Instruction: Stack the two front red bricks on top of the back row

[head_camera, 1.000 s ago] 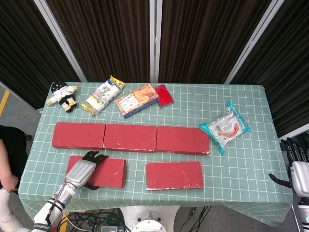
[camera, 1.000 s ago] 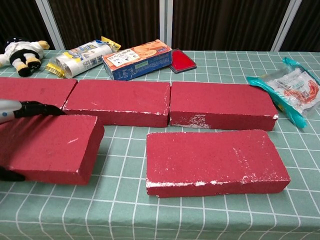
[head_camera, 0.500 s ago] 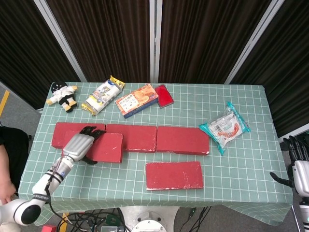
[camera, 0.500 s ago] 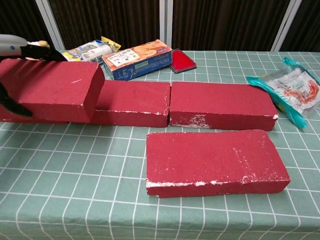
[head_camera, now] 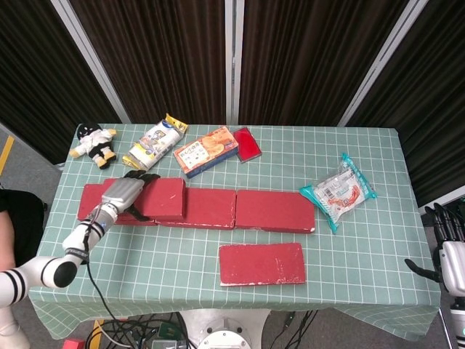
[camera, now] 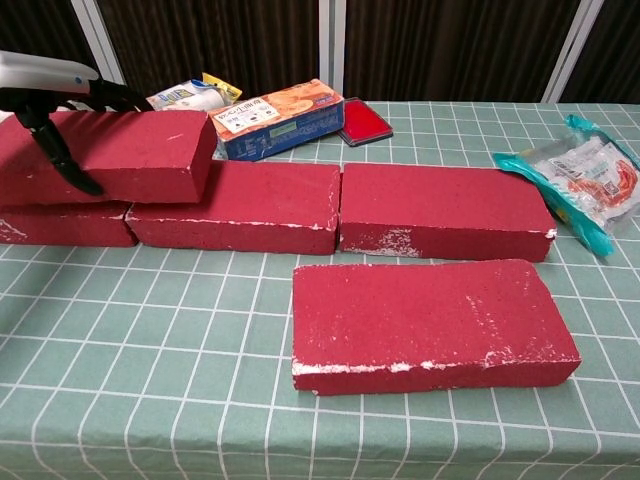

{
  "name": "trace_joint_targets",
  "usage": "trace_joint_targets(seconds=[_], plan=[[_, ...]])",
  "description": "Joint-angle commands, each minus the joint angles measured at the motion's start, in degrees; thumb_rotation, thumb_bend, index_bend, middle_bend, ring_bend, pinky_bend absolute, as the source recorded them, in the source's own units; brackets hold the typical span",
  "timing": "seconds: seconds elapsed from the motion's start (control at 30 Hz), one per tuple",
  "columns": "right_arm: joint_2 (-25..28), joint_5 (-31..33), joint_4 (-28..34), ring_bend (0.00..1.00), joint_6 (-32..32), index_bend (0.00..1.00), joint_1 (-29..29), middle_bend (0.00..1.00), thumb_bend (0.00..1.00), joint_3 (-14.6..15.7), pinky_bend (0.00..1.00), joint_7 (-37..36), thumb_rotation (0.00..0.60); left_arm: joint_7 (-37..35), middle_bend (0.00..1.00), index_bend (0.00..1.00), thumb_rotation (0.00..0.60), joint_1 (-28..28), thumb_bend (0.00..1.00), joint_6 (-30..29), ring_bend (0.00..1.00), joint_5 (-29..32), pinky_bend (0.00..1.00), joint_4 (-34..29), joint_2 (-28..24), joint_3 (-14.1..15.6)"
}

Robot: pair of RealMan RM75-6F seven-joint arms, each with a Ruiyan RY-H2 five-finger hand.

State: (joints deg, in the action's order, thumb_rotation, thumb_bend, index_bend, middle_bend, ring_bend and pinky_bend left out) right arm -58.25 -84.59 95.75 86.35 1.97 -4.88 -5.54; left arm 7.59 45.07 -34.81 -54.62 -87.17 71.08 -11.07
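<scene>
The left hand (head_camera: 125, 193), silver-backed with black fingers (camera: 62, 152), is clamped on a flat red rectangular brick (head_camera: 156, 198), fingers over its top and down its near face. This held brick (camera: 110, 155) sits above the left part of the back row, over the seam between the row's left brick (camera: 65, 222) and its middle brick (camera: 240, 205); whether it rests on them or hangs just above cannot be told. In the head view it lies slightly askew to the row.

The back row of three red bricks runs left to right across the middle of the green checked tablecloth (head_camera: 363, 240), with the right brick (head_camera: 275, 211) touching the middle one end to end. The second front red brick (head_camera: 261, 263) lies flat on the cloth, near of the row's right half and apart from it; its near edge shows white scuffs in the chest view (camera: 430, 322).

The right hand (head_camera: 445, 251) shows at the right edge of the head view, off the table's right side; its fingers appear to hold nothing, and its thumb and fingers are spread apart.

Along the far side of the table lie a black-and-white plush toy (head_camera: 94, 142), a white and yellow snack packet (head_camera: 154, 142), an orange and blue cardboard box (head_camera: 205, 150) and a small flat red case (head_camera: 247, 144). A clear packet with teal edges and red contents (head_camera: 338, 190) lies right of the row.
</scene>
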Motion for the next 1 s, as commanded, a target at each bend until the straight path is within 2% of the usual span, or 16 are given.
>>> trace_joint_targets(seconds=[0.03, 1.0], plan=[[-0.1, 0.2, 0.0, 0.0, -0.1, 0.0, 0.1, 0.0, 0.0, -0.1, 0.0, 0.1, 0.6, -1.3, 0.14, 0.18, 0.6, 0.8, 0.02, 1.0, 0.0, -0.7, 0.0, 1.5, 1.0, 0.5], [-0.4, 1.4, -0.9, 0.0, -1.1, 0.0, 0.3, 0.0, 0.0, -0.3, 0.0, -0.5, 0.6, -5.5, 0.14, 0.18, 0.6, 3.5, 0.02, 0.7, 0.0, -5.4, 0.0, 3.6, 2.9, 2.6]])
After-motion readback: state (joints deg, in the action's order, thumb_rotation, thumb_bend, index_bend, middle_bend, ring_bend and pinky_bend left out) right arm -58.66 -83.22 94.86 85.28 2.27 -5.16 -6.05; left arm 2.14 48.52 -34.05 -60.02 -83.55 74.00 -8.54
